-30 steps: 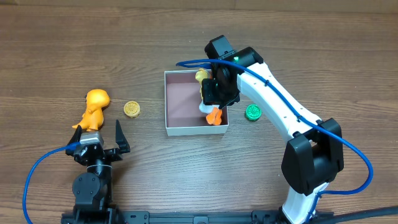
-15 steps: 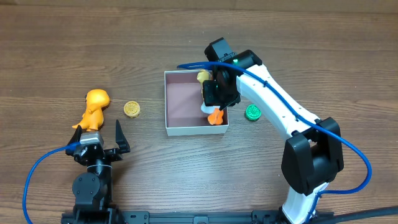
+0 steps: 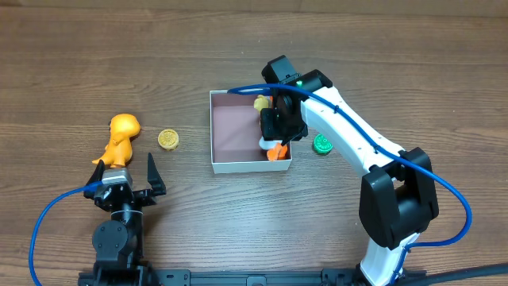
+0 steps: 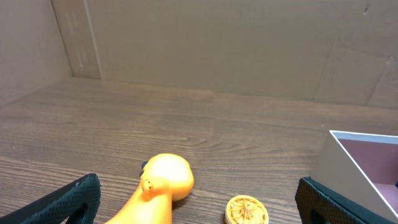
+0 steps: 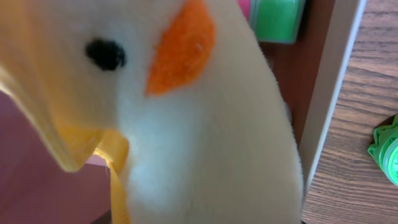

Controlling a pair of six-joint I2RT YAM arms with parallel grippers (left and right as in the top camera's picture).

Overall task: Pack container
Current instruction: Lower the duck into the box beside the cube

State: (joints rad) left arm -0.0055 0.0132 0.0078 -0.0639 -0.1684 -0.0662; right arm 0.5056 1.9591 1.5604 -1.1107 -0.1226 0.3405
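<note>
The container [image 3: 230, 131] is a shallow white-walled box with a pinkish-brown floor at the table's middle. My right gripper [image 3: 279, 127] hangs over its right side, shut on a white plush duck [image 3: 274, 149] with orange feet and a yellow top. The plush fills the right wrist view [image 5: 205, 124] and hides the fingers; the container's white wall [image 5: 329, 93] runs beside it. My left gripper [image 3: 127, 184] is open and empty at the front left. It faces an orange dinosaur toy [image 4: 163, 186] and a yellow disc [image 4: 247, 210].
The orange dinosaur toy [image 3: 121, 137] and the yellow disc [image 3: 167, 140] lie left of the container. A green disc [image 3: 322, 144] lies just outside its right wall, also in the right wrist view [image 5: 388, 149]. A green and pink item [image 5: 277, 18] sits inside the container.
My right gripper has shifted slightly toward the front right and lower with the plush duck, whose orange feet now sit nearer the container's front right corner. The left arm has not moved.
</note>
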